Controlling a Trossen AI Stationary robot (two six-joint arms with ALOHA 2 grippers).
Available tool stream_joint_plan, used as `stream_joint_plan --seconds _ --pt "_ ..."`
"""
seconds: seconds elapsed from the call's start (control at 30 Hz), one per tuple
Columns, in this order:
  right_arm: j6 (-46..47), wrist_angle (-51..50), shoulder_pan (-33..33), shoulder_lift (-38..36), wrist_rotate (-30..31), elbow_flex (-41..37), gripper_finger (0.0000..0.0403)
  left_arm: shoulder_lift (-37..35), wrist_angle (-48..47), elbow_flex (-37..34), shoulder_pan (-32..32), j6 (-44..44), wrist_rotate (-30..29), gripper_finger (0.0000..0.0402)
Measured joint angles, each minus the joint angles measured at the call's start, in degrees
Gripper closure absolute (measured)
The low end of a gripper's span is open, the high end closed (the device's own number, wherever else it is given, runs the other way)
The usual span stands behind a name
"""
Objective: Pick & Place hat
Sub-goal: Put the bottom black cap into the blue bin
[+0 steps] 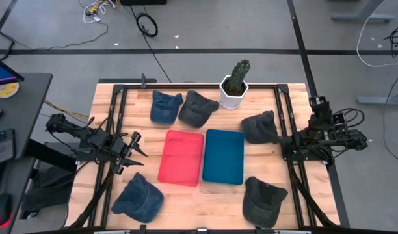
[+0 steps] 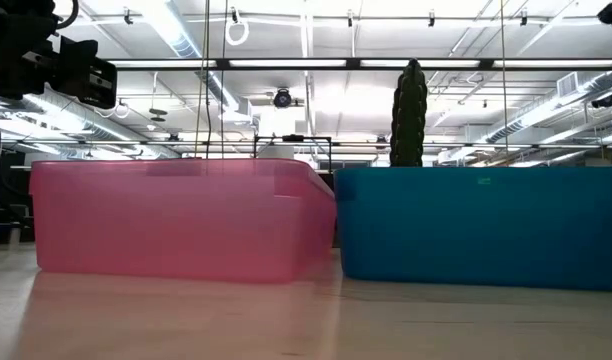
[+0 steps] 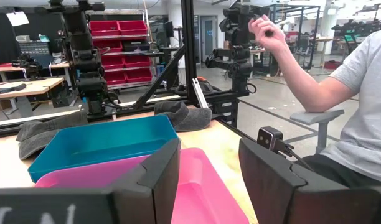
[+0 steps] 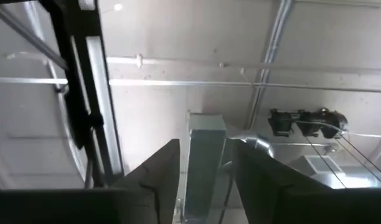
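Hats lie on the wooden table (image 1: 121,97) in five places, none in a bin and none held. I count two blue ones: one blue hat (image 1: 166,107) at the far side and a second blue hat (image 1: 138,197) at the near left corner. Three are dark grey: a grey hat (image 1: 198,108) touching the far blue one, another grey hat (image 1: 260,127) just beside the right edge of the teal bin, and a third grey hat (image 1: 263,200) at the near right.

The red bin (image 1: 181,156) and the teal bin (image 1: 224,156) stand side by side at the table's centre, walls touching or nearly so; I see nothing inside either. A potted cactus (image 1: 235,84) stands at the far edge, behind the teal bin.

The left gripper (image 1: 135,151) hangs over the left part of the table, pointing toward the red bin, apart from it. In the left wrist view its fingers (image 3: 156,177) stand apart with nothing between them.

The right gripper (image 4: 206,180) is moving, raised high above the right edge of the table. Its wrist camera faces the ceiling; the fingers (image 4: 159,174) show a gap and grip nothing.

In the left wrist view a person (image 3: 358,106) sits beyond the table with one hand (image 3: 265,28) raised.
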Motion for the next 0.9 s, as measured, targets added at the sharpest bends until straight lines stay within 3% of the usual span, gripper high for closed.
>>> stream_joint_plan --seconds 0.13,0.3,0.9 --pt "-1.0 -13.7 0.0 0.0 -6.4 7.3 0.0254 0.0 0.0 0.0 0.0 0.0 0.0 0.0232" --pt "-1.9 -46.4 0.0 3.7 -9.4 23.8 0.0254 0.0 0.0 0.0 0.0 0.0 0.0 0.0232" --pt "10.1 -109.5 0.0 40.4 -8.9 88.8 0.0254 0.0 0.0 0.0 0.0 0.0 0.0 0.0232"
